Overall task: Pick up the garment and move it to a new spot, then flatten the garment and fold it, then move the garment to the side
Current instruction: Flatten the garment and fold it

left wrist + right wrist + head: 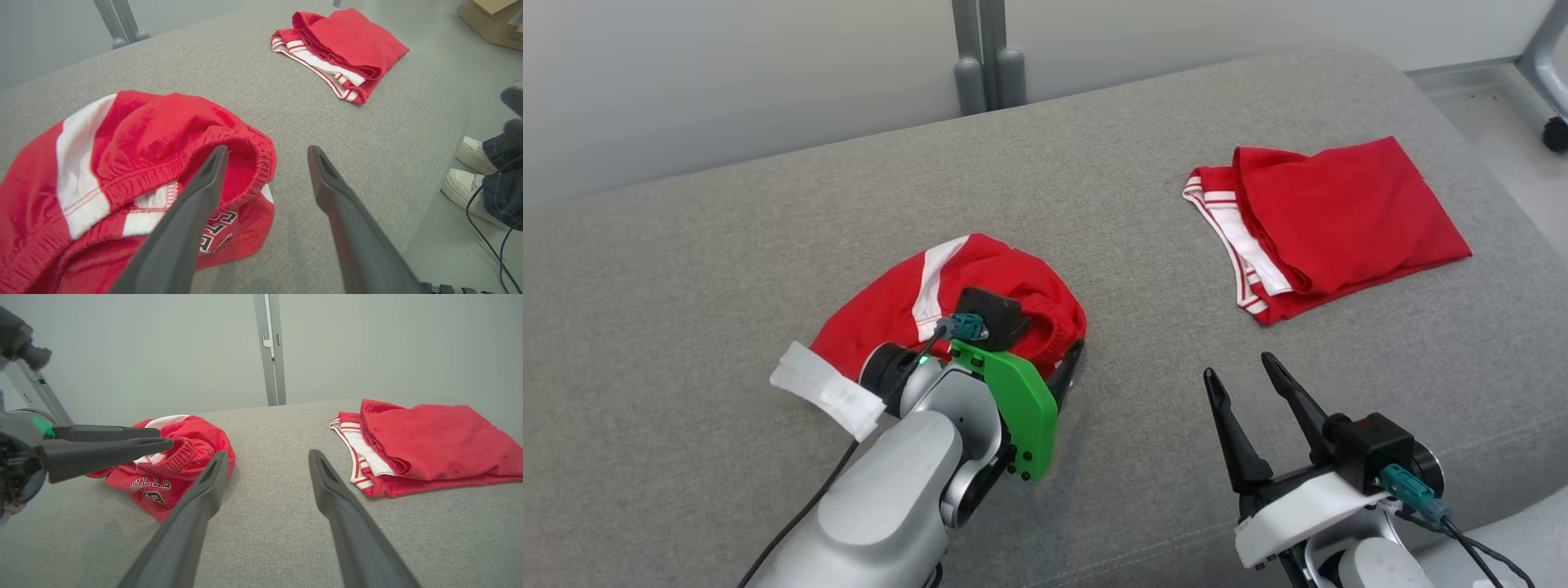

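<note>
Hovering at eight o'clock by the waistband (163,167) of the crumpled garment (882,310) with left fingers (196,204) spread wide and empty, pinch deep through both layers before lifting, keeping right fingers (1233,433), equally wide and empty, clear at five o'clock.

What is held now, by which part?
Nothing. The left gripper is open at the waistband of the crumpled garment; the right gripper is open, apart from it.
</note>
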